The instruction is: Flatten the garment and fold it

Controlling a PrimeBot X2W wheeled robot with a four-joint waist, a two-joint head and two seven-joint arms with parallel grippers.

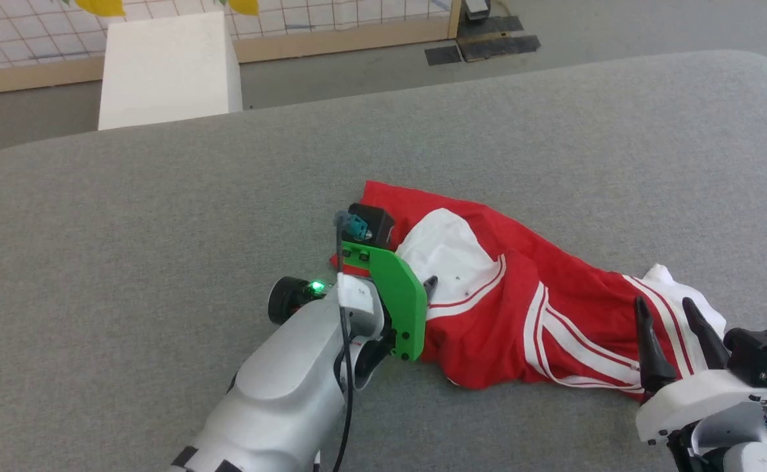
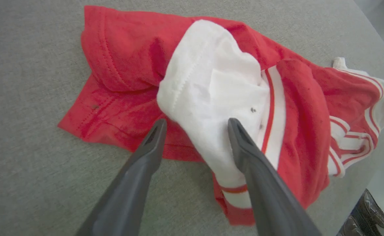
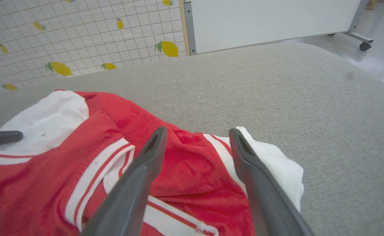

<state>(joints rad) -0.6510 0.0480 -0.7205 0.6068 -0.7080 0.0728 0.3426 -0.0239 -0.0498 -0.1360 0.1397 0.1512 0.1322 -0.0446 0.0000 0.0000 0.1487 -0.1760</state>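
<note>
My left arm reaches in from the lower left, its pale silver forearm slanting up and to the right, with a flat green plastic bracket at the wrist. My left gripper points down at the cloth with its two dark fingers spread wide and nothing clamped between them. One finger is over red fabric and the other over a white sleeve. I cannot tell whether the tips touch the cloth.

My right arm comes up from the lower right corner. My right gripper points away from me, and its fingers are also apart and hold nothing. They hang low over the near right end of the shirt.

The red jersey-style garment with white sleeves and white double-stripe trim lies crumpled on the grey fabric-covered table. Its long axis runs diagonally, from a far end at the centre of the table, beside my left gripper, to a near end at the right, under my right gripper. The far left end is a stitched red hem, partly doubled over. The white sleeve is bunched on top just right of it. The other white sleeve pokes out at the right end.
</note>
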